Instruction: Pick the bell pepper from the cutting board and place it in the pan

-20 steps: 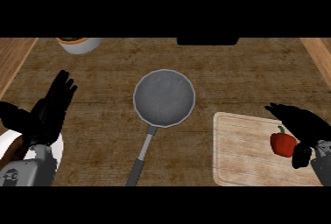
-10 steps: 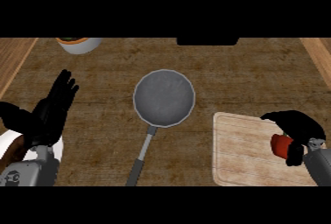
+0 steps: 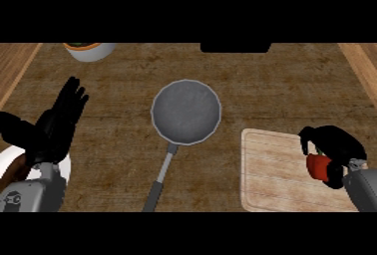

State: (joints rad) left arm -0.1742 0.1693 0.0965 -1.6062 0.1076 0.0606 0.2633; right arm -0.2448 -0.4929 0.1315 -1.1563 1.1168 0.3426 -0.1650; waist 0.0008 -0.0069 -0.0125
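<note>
Two hands: I see both of mine entering from the lower edge, one at each side of a brown tabletop [image 3: 110, 99].
Tabletop: dark wood grain fills the view; everything below sits on it.
Cutting board: pale wooden cutting board [image 3: 276, 172] at the lower right, well apart from the pan.
Pan: round grey pan [image 3: 186, 111] near the centre, to the left of the board and farther from me; its handle runs down toward me, tilting slightly left. Nothing lies in it.
Left hand: my left hand [image 3: 59, 122] rests at the left edge, fingers straight and pointing up, holding nothing.
Right hand: my right hand [image 3: 335, 147] is over the board's right edge, fingers curled round the pepper from above.
Bell pepper: red bell pepper [image 3: 319, 167] shows just below the curled fingers, above the right part of the board. I cannot tell whether it has left the board's surface, nor which way its long axis points.
Bowl: a pale bowl [image 3: 90, 50] with something orange inside sits at the far left edge, partly cut off.
Key relation: I judge the pan lies left of and beyond the pepper, so my right hand, the nearer one, must carry it leftward and away.
</note>
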